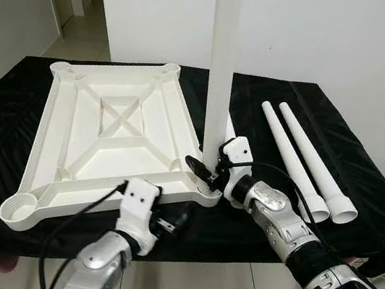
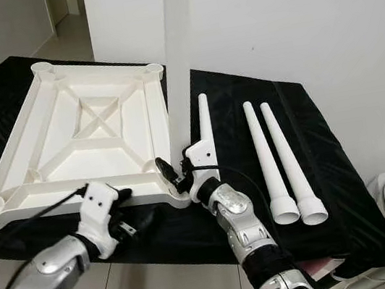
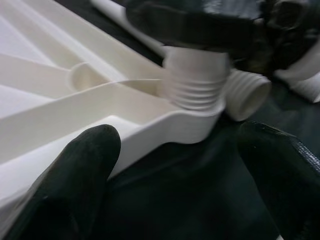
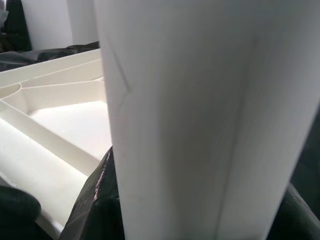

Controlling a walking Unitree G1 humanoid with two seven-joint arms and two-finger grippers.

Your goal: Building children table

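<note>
— While the right gripper (image 1: 214, 172) has its fingers pinched around the base of the upright leg (image 1: 219, 59), what is the left one doing?

— The left gripper (image 1: 170, 223) sits at the near edge of the tabletop (image 1: 374, 181), fingers spread with nothing between them, one on each side of the near right corner of the table top panel (image 1: 113, 131). In its wrist view one dark finger (image 3: 70, 175) shows in front of the panel's rim. It looks placed to steady the panel.

— And the leg itself?

— It stands nearly upright, tilted a little, over the panel's near right corner socket. The left wrist view shows its threaded end (image 3: 196, 85) sitting at the socket mouth, threads exposed, so I judge it is not yet screwed home.

— So which step is this?

— Fitting the first leg. The panel lies upside down, ribs up, toward the left side of the black-covered tabletop. The near left socket (image 1: 18, 210) and the two far ones are open.

— What does the next move call for?

— Probably squaring the leg to the socket, then turning it while pressing down, with the left gripper holding the panel from spinning. A tilted start could cross the threads.

— Afterwards?

— Two spare legs (image 1: 305, 163) lie side by side toward the right edge, and a third (image 2: 203, 121) lies just beside the panel.
</note>
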